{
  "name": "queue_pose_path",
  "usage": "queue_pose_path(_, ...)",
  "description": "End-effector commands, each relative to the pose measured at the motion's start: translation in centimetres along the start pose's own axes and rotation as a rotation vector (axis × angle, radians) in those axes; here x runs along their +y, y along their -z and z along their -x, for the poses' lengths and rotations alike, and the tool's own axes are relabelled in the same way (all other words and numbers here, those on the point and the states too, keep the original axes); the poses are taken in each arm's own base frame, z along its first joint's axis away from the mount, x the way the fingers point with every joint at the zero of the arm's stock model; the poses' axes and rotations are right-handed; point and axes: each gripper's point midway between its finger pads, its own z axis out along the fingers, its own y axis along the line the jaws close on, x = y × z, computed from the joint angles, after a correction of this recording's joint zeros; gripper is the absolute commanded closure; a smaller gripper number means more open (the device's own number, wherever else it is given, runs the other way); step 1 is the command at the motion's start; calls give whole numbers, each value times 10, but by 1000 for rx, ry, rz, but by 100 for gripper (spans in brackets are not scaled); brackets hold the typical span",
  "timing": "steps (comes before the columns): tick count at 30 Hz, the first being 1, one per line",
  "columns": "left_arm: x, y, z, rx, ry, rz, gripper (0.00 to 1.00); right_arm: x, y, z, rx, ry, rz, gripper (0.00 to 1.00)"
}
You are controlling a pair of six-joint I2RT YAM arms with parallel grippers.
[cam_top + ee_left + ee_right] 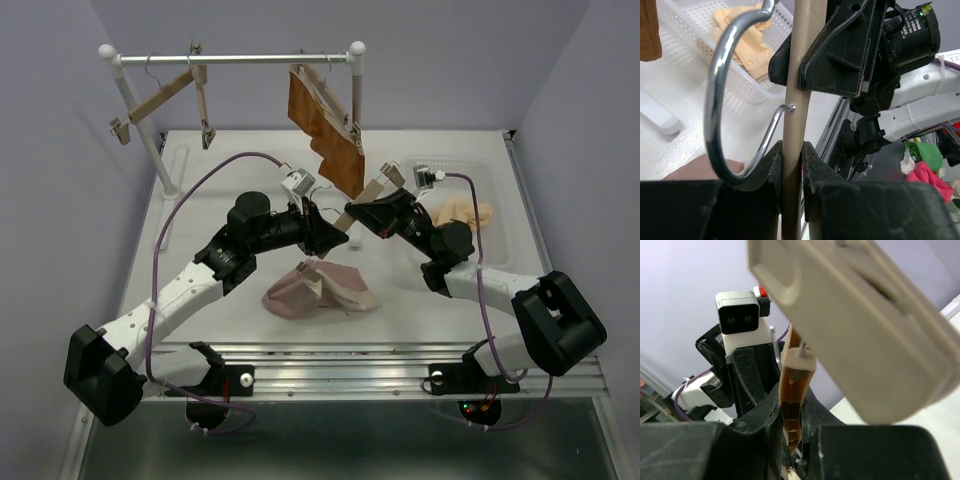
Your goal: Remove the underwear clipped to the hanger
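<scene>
The pink brief (330,292) is the one in hand. It lies soft and crumpled on the table (220,200), under a hanger (794,130) that both arms hold. The left gripper (792,160) pinches the smooth tan bar near its shiny bent hook (715,100); the right gripper (792,415) pinches a small clip (796,375). I cannot tell if the low end bites the cloth — next, squeeze that clip and lift. The cream brief (462,212) sits in the white holey basket (500,190). The brown brief (325,130) hangs up high — its turn comes after, I think.
</scene>
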Motion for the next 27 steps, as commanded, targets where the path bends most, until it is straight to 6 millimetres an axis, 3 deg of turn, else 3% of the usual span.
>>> queue_pose_path(1,-4,-6,21,6,-16,-1,68,32,-1,34,-156,153,118,99)
queue_pose_path(4,-2,-6,16,21,-8,-5,27,24,2,35,-167,152,69,99)
queue_pose_path(5,-3,-5,17,19,-11,-6,6,23,2,34,-165,157,59,99)
queue_pose_path(6,-2,-5,16,24,-16,-2,1,22,2,34,-159,159,45,99)
queue_pose_path(11,1,8,26,-17,-34,42,1,7,10,31,-155,187,-48,99)
queue_pose_path(13,6,14,30,-35,-45,79,1,10,13,33,-153,207,-52,99)
queue_pose_path(20,36,38,13,19,-51,207,1,6,16,46,-165,229,-110,99)
queue_pose_path(27,40,43,6,24,-41,190,1,18,12,53,-158,219,-57,99)
